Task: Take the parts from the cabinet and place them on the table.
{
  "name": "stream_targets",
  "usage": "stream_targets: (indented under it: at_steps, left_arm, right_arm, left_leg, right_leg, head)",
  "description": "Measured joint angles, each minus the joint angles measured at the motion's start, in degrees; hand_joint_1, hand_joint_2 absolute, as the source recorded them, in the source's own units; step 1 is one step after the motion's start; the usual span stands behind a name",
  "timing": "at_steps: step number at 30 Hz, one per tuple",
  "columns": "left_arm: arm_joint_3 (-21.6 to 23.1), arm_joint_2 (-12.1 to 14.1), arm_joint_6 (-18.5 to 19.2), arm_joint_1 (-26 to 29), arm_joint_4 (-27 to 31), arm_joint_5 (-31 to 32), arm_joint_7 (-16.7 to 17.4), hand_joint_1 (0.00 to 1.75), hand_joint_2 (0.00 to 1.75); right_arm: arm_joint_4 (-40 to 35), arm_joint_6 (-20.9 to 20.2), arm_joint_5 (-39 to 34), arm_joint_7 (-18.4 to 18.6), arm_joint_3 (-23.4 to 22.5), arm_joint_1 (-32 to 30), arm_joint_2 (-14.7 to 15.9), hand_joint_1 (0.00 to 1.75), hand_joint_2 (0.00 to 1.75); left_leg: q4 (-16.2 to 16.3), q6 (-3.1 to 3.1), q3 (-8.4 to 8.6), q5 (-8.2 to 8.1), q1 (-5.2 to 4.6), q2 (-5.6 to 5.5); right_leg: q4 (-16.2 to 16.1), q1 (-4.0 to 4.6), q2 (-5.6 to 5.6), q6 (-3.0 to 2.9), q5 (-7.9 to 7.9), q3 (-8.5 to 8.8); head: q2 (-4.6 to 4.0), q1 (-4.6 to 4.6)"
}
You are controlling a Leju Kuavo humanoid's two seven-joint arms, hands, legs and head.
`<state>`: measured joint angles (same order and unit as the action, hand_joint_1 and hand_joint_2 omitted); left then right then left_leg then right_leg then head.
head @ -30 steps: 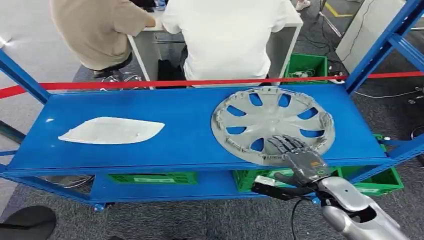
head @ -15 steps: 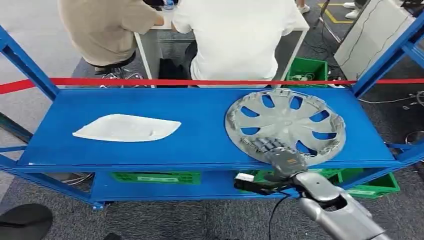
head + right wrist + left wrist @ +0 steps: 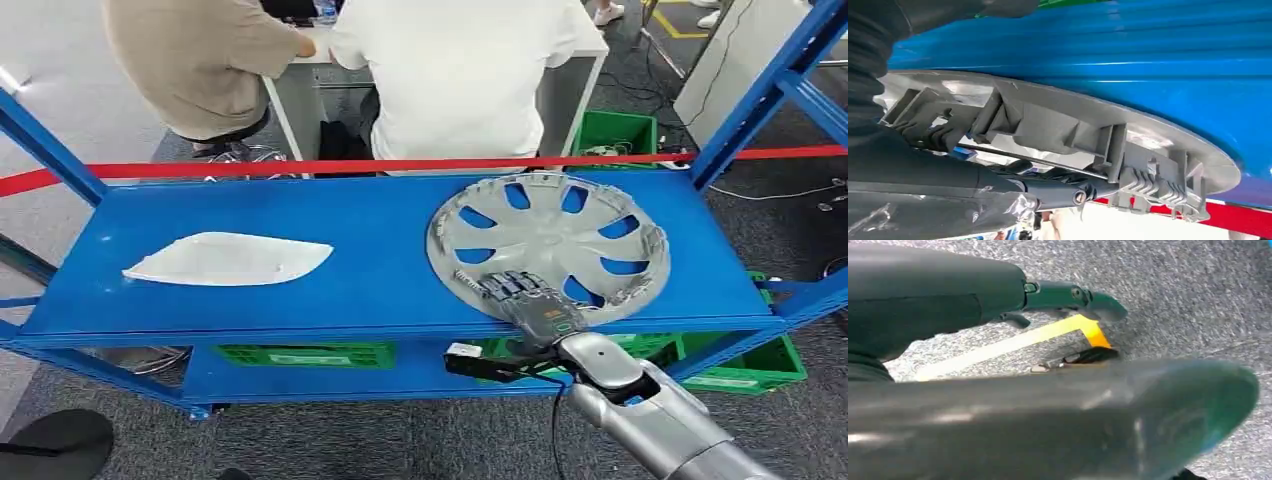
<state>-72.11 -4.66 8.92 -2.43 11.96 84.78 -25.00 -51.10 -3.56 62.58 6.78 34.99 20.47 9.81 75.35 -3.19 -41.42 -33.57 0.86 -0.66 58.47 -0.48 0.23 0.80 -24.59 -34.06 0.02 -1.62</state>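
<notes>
A grey hubcap [image 3: 560, 225] lies hollow side up on the right part of the blue cabinet shelf [image 3: 380, 260]. My right hand [image 3: 530, 305] rests on its near rim, fingers stretched out over the inside. In the right wrist view the fingers [image 3: 923, 132] touch the clips on the hubcap's [image 3: 1063, 125] rim, just above the shelf. A flat white part [image 3: 230, 260] lies on the shelf's left side, apart from the hand. My left hand [image 3: 1063, 295] hangs over the grey floor with straight fingers and nothing in it.
A red tape [image 3: 300, 166] runs along the shelf's far edge. Two people [image 3: 450, 70] sit behind it at a white desk, backs turned. Blue uprights [image 3: 760, 90] frame the cabinet. Green crates [image 3: 300, 355] stand on the lower level, and another [image 3: 615, 130] on the floor beyond.
My right hand has slid left along the hubcap's near rim. The hubcap and the white part lie where they were; the camera swayed a little.
</notes>
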Motion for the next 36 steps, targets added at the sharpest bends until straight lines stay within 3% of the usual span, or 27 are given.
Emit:
stream_targets:
  at_steps: [1, 2, 4, 5, 6, 8, 9, 11, 13, 14, 15, 16, 17, 19, 20, 24, 25, 26, 28, 29, 30, 31, 32, 34, 35, 36]
  left_arm:
    - [0.0, 0.1, 0.0, 0.0, 0.0, 0.0, 0.0, 0.0, 0.0]
    - [0.0, 0.1, 0.0, 0.0, 0.0, 0.0, 0.0, 0.0, 0.0]
    - [0.0, 0.2, 0.0, 0.0, 0.0, 0.0, 0.0, 0.0, 0.0]
    - [0.0, 0.0, 0.0, -0.1, 0.0, 0.0, 0.0, 0.0, 0.0]
    - [0.0, 0.0, 0.0, -0.2, 0.0, 0.0, 0.0, 0.0, 0.0]
    - [0.0, 0.0, 0.0, 0.0, 0.0, 0.0, 0.0, 0.0, 0.0]
    - [0.0, 0.0, 0.0, -0.1, 0.0, 0.0, 0.0, 0.0, 0.0]
    - [0.0, 0.1, 0.0, -0.2, 0.0, 0.0, 0.0, 0.0, 0.0]
    - [0.0, 0.1, 0.0, -0.2, 0.0, 0.0, 0.0, 0.0, 0.0]
    - [0.0, 0.1, 0.0, -0.2, 0.0, 0.1, 0.0, 0.0, 0.0]
    - [0.0, 0.1, 0.0, -0.2, 0.0, 0.1, 0.0, 0.0, 0.0]
    - [0.0, 0.1, 0.0, -0.2, 0.0, 0.1, 0.0, 0.0, 0.0]
    - [0.0, 0.1, 0.0, -0.2, 0.0, 0.1, 0.0, 0.0, 0.0]
    - [0.0, 0.1, 0.0, -0.4, 0.0, 0.1, 0.0, 0.0, 0.0]
    - [0.0, 0.1, 0.0, -0.4, 0.0, 0.0, 0.0, 0.0, 0.0]
    - [0.0, 0.1, -0.3, -0.4, 0.0, -0.5, -0.4, 0.0, 0.0]
    - [0.0, 0.1, -0.3, -0.2, 0.0, -0.6, -0.5, 0.0, 0.0]
    - [0.0, 0.1, -0.4, -0.1, 0.0, -0.7, -0.5, 0.0, 0.0]
    - [0.0, 0.0, -0.5, 0.0, 0.0, -1.2, -0.7, 0.0, 0.0]
    - [0.0, 0.0, -0.5, 0.1, 0.0, -1.2, -0.8, 0.0, 0.0]
    - [0.0, 0.0, -0.5, 0.4, 0.0, -1.2, -0.9, 0.0, 0.0]
    - [0.0, 0.0, -0.5, 0.6, 0.0, -1.2, -0.9, 0.0, 0.0]
    - [0.0, 0.0, -0.5, 0.7, 0.0, -1.2, -1.0, 0.0, 0.0]
    - [-0.1, 0.1, -0.5, 0.6, 0.0, -1.3, -1.2, 0.0, 0.0]
    - [-0.1, -0.1, -0.5, 0.5, -0.1, -1.3, -1.3, 0.0, 0.0]
    - [-0.1, -0.3, -0.5, 0.5, -0.1, -1.3, -1.3, 0.0, 0.0]
  right_arm:
    - [0.2, 0.0, 0.0, 0.0, 0.0, 0.1, 0.0, 0.0, 1.75]
    - [0.3, 0.0, 0.0, 0.2, 0.0, 0.3, -0.1, 0.0, 1.75]
    - [0.6, 0.0, 0.0, 0.2, 0.0, 0.6, -0.2, 0.0, 1.75]
    - [0.7, 0.0, 0.0, 0.2, 0.0, 0.7, -0.1, 0.0, 1.75]
    - [0.8, 0.0, -0.1, 0.3, 0.0, 0.8, -0.1, 0.0, 1.75]
    - [1.0, 0.0, 0.0, 0.3, 0.0, 0.7, -0.1, 0.1, 1.75]
    - [1.4, -0.2, 0.0, 0.5, 0.0, 0.7, -0.1, 1.75, 1.75]
    - [2.3, -0.2, 0.1, 1.4, 0.0, 1.0, -0.1, 1.75, 1.75]
    - [4.1, 0.2, 0.3, 1.8, 0.1, 1.2, -0.5, 1.75, 1.75]
    - [4.8, 0.3, 0.3, 2.0, 0.1, 1.3, -0.6, 1.75, 1.75]
    - [5.4, 0.5, 0.3, 2.1, 0.2, 1.4, -0.6, 1.75, 1.75]
    - [5.9, 0.7, 0.3, 2.2, 0.3, 1.6, -0.7, 1.75, 1.75]
    - [6.3, 0.9, 0.4, 2.3, 0.4, 1.8, -0.8, 1.75, 1.75]
    - [6.9, 1.5, 0.7, 2.4, 0.6, 2.1, -1.0, 1.75, 1.75]
    - [7.0, 2.7, 0.8, 2.4, 0.6, 2.1, -1.1, 1.75, 1.75]
    - [5.3, 4.9, 0.5, 2.5, 0.3, 1.2, -1.2, 1.75, 1.75]
    - [3.9, 4.7, 0.1, 2.8, -0.3, 0.7, -1.0, 1.75, 1.75]
    - [2.2, 4.6, -0.5, 3.1, -1.1, 0.0, -0.7, 1.75, 1.75]
    - [-2.4, 4.1, -1.3, 3.5, -2.8, -2.5, 0.9, 1.75, 1.75]
    - [-4.4, 3.6, -1.6, 3.6, -3.7, -3.4, 1.6, 1.75, 1.75]
    - [-5.9, 3.3, -1.6, 3.7, -4.4, -4.2, 2.3, 1.75, 1.75]
    - [-7.5, 3.3, -1.7, 3.8, -5.1, -5.0, 2.8, 1.75, 1.75]
    - [-8.9, 3.2, -1.7, 3.8, -5.6, -5.7, 3.2, 1.75, 1.75]
    - [-11.5, 3.2, -1.6, 3.9, -6.5, -6.8, 3.8, 1.75, 1.75]
    - [-12.8, 3.4, -1.3, 3.9, -7.0, -7.3, 4.3, 1.75, 1.75]
    - [-13.9, 3.5, -1.0, 4.0, -7.4, -7.7, 4.7, 1.75, 1.75]
  left_leg:
    - [-1.7, -0.01, 0.83, 1.7, 0.04, 0.01]
    - [-5.5, -0.01, 2.73, 4.1, 0.11, 0.02]
    - [-15.1, -0.43, 7.86, 8.25, 0.53, 0.12]
    - [-17.4, -0.41, 8.85, 7.34, 0.56, -0.01]
    - [-17.0, 0.6, 8.42, 7.33, 0.62, -0.18]
    - [-17.0, 1.29, 8.33, 7.28, 0.35, -0.13]
    - [-17.2, 1.8, 8.37, 7.53, 0.55, -0.06]
    - [-17.2, 2.55, 8.4, 7.65, 0.62, 0.09]
    - [-17.2, 2.79, 8.36, 7.64, 0.56, 0.12]
    - [-17.2, 2.83, 8.38, 7.62, 0.55, 0.17]
    - [-17.2, 2.84, 8.46, 7.61, 0.56, 0.19]
    - [-17.2, 2.83, 8.59, 7.6, 0.58, 0.19]
    - [-17.2, 2.78, 8.76, 7.56, 0.6, 0.19]
    - [-17.2, 2.56, 9.04, 7.48, 0.61, 0.18]
    - [-17.2, 2.14, 9.14, 7.38, 0.31, 0.06]
    - [-18.2, 0.41, 9.14, 7.88, 0.46, -0.23]
    - [-17.7, 0.19, 8.93, 7.83, 0.56, -0.19]
    - [-16.4, 0.13, 8.32, 6.22, 0.4, -0.04]
    - [-8.0, -0.14, 4.49, 0.74, 0.44, -0.03]
    - [-3.5, -0.28, 2.42, -1.06, 0.47, -0.01]
    - [-1.1, -0.36, 1.29, -1.44, 0.48, 0.0]
    - [-1.5, -0.42, 1.49, -0.35, 0.52, 0.01]
    - [-4.2, -0.51, 2.74, 1.92, 0.63, 0.02]
    - [-13.3, -0.89, 6.99, 7.09, 0.88, 0.09]
    - [-16.0, -1.08, 8.22, 7.14, 1.07, 0.09]
    - [-16.8, -0.22, 8.19, 7.14, 0.97, -0.26]
  right_leg:
    - [0.0, -0.08, 0.0, 0.07, 0.04, 0.01]
    - [0.0, -0.2, 0.01, 0.21, 0.06, 0.04]
    - [0.2, -0.24, 0.28, 0.83, 0.07, 0.06]
    - [0.9, 0.27, 0.44, 1.31, -0.16, -0.38]
    - [0.6, 0.31, 0.66, 1.51, 0.04, -0.56]
    - [0.1, 0.16, 0.72, 2.02, 0.36, -0.36]
    - [0.1, 0.02, 0.74, 2.28, 0.32, -0.38]
    - [3.3, 0.0, 0.3, 2.81, -2.12, -1.87]
    - [13.2, -0.02, 0.27, 3.09, -6.75, -6.32]
    - [17.2, -0.02, 0.27, 3.14, -8.17, -8.2]
    - [18.9, -0.02, 0.27, 3.11, -8.17, -9.07]
    - [17.5, -0.02, 0.26, 3.02, -6.83, -8.38]
    - [13.5, -0.02, 0.25, 2.86, -4.53, -6.33]
    - [2.5, -0.01, 0.2, 2.32, -0.54, -0.28]
    - [0.3, 0.21, 0.15, 2.2, -1.22, 0.74]
    - [-0.1, 0.52, 0.08, 0.93, -1.07, 0.26]
    - [-0.9, -0.09, -0.03, 0.27, 0.16, 0.88]
    - [-1.1, -0.1, -0.05, 0.27, 0.47, 0.88]
    - [-1.0, -0.15, -0.51, 0.21, 0.67, 0.6]
    - [-1.0, -0.14, -0.58, 0.22, 0.67, 0.46]
    - [-1.0, -0.16, -0.59, 0.27, 0.68, 0.37]
    - [-1.0, -0.24, -0.57, 0.36, 0.67, 0.35]
    - [-0.9, -0.39, -0.43, 0.58, 0.61, 0.38]
    - [-0.3, -0.87, -0.18, 1.27, 0.22, 0.4]
    - [0.0, -0.87, -0.13, 1.79, -0.02, 0.14]
    - [1.1, -0.39, 0.01, 2.33, -0.36, -0.44]
  head:
    - [0.0, 0.07]
    - [0.0, 0.11]
    - [0.0, 0.2]
    - [0.0, 0.7]
    - [0.02, 0.44]
    - [0.0, 0.24]
    - [0.0, 0.28]
    - [0.02, -0.07]
    - [0.0, -0.24]
    - [0.0, -0.33]
    - [0.0, -0.33]
    - [0.02, -0.37]
    - [0.02, -0.35]
    - [0.0, -0.37]
    - [0.02, -0.31]
    - [0.0, -0.26]
    - [0.0, -0.09]
    - [0.0, 0.0]
    - [0.0, 0.42]
    - [0.0, 0.37]
    - [0.0, 0.39]
    - [0.0, 0.39]
    - [0.0, 0.42]
    - [0.0, 0.44]
    - [0.0, 0.67]
    - [0.0, 1.12]
